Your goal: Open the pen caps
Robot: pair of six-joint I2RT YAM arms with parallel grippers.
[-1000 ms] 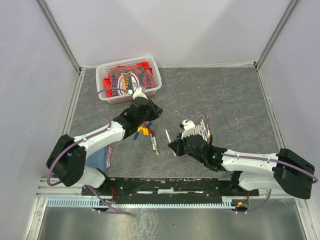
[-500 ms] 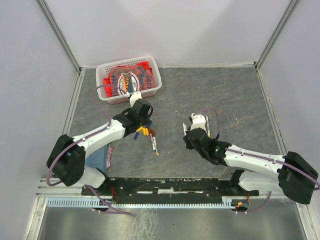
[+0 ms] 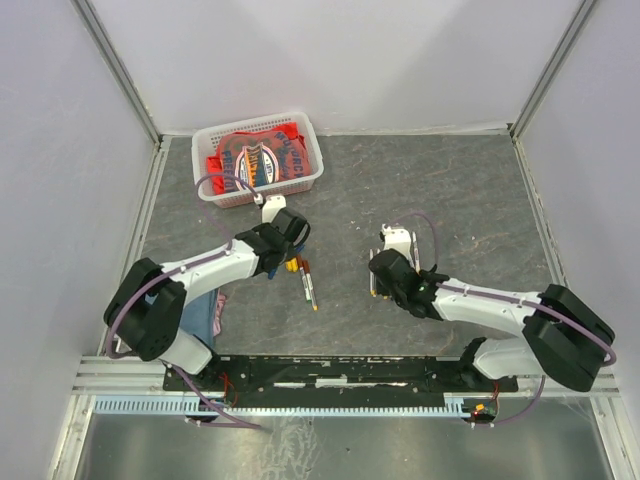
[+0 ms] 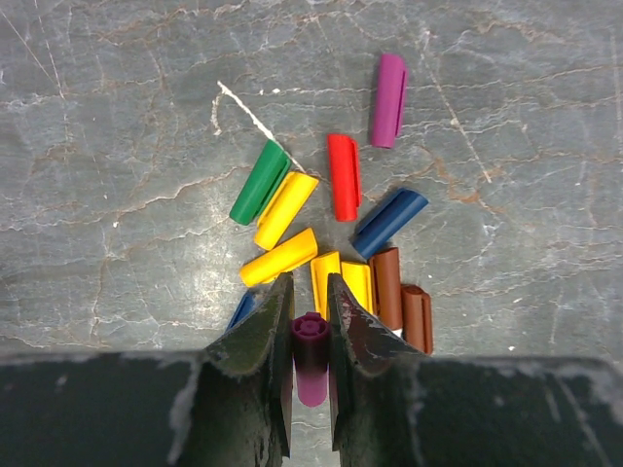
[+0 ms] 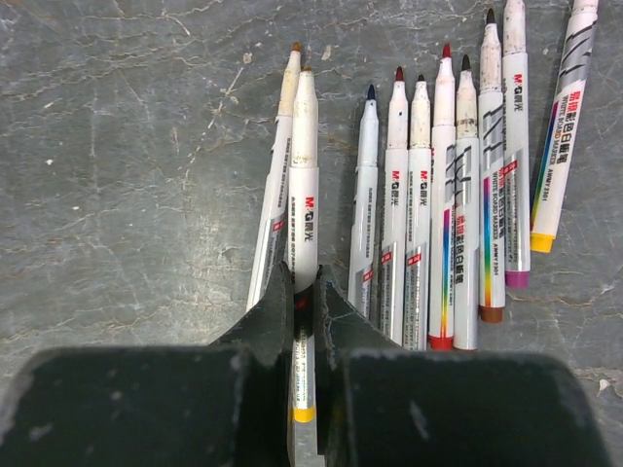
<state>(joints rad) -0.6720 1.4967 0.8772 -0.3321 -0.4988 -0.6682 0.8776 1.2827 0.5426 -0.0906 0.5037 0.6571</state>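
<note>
Just short of the heap of loose pen caps, the left gripper was clamped narrowly on a magenta cap, its long axis running along the jaws toward the heap (the right gripper, well away from the heap, pinched a white pen barrel).

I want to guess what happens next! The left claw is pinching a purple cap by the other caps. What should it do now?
Probably open the left gripper and let the purple cap drop: it is pinched right beside the loose pen caps, all already off their pens, so it likely belongs in that pile.
</note>
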